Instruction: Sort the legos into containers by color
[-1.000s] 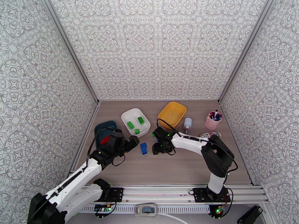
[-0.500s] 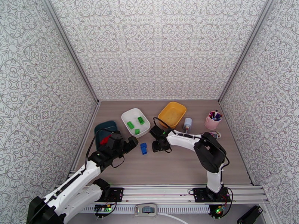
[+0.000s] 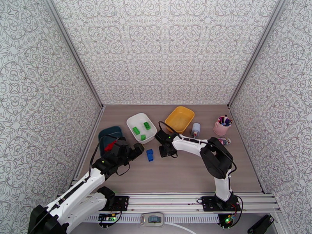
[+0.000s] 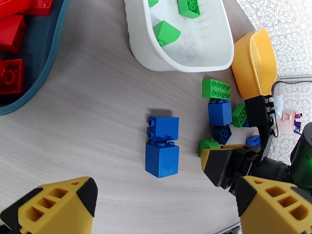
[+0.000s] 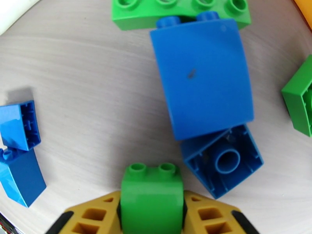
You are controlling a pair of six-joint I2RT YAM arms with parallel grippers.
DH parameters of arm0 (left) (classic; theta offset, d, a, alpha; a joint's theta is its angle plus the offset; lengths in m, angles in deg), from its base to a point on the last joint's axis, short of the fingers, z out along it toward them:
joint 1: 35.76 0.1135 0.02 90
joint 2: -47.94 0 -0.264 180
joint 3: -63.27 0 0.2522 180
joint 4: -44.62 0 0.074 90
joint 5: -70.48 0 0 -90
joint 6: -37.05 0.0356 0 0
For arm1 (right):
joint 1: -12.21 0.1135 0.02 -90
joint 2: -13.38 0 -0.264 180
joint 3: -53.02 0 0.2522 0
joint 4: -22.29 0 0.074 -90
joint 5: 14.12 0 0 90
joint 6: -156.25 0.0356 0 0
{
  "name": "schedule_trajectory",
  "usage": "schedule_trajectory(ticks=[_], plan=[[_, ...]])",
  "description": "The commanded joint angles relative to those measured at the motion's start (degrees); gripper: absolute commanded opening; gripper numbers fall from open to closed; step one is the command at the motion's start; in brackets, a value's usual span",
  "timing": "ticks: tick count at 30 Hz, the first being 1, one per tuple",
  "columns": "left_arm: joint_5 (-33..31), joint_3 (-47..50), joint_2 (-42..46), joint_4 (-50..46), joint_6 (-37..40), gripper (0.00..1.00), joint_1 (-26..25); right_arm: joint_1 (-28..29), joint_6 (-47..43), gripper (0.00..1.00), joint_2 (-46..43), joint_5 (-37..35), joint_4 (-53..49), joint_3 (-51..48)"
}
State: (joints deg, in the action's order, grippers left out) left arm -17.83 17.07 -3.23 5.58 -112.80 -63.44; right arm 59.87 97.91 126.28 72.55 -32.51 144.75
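My right gripper [image 5: 151, 209] is shut on a small green lego [image 5: 151, 195], held low over the table among loose bricks: a large blue one [image 5: 202, 75], an upturned blue one [image 5: 222, 160] and a flat green one [image 5: 179, 8]. From above, the right gripper [image 3: 167, 150] sits in front of the white tray [image 3: 132, 121] and the yellow tray [image 3: 179, 119]. My left gripper [image 4: 167, 209] stands open above two joined blue legos [image 4: 162, 147]. Green legos [image 4: 165, 32] lie in the white tray [image 4: 156, 59], and red ones [image 4: 11, 75] in the teal tray [image 4: 43, 71].
A small white bottle [image 3: 195, 130] stands right of the yellow tray, and a pink cup of pens [image 3: 222, 126] sits farther right. Patterned walls close in the table on three sides. Bare tabletop stretches along the near half.
The right gripper has shifted slightly left and away from the bases, over the brick cluster. The left arm has hardly moved.
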Motion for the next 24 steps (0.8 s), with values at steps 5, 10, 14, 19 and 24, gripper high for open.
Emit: schedule_trajectory(ticks=[5, 10, 14, 19, 24], plan=[[3.2, 0.0, -2.3, 3.2, 0.8, 0.99, 0.8, 0.3, 1.6, 0.36, -5.5, 4.5, 1.9, -1.9], [6.1, -1.2, -4.7, 5.4, 1.8, 0.99, 2.2, -0.7, 2.3, 0.36, -7.7, 9.3, 4.4, -1.5], [11.1, -1.7, -6.3, 9.1, 2.1, 0.99, 6.0, -2.5, 4.0, 0.36, -7.3, 16.4, 7.8, 0.3], [17.3, -4.1, -7.9, 11.4, 2.6, 0.99, 11.3, -5.2, 7.7, 0.36, -3.6, 24.4, 12.6, 4.7], [20.5, -8.1, -9.8, 11.3, 3.8, 0.99, 15.4, -7.3, 12.1, 0.37, 2.4, 30.2, 16.2, 13.0]])
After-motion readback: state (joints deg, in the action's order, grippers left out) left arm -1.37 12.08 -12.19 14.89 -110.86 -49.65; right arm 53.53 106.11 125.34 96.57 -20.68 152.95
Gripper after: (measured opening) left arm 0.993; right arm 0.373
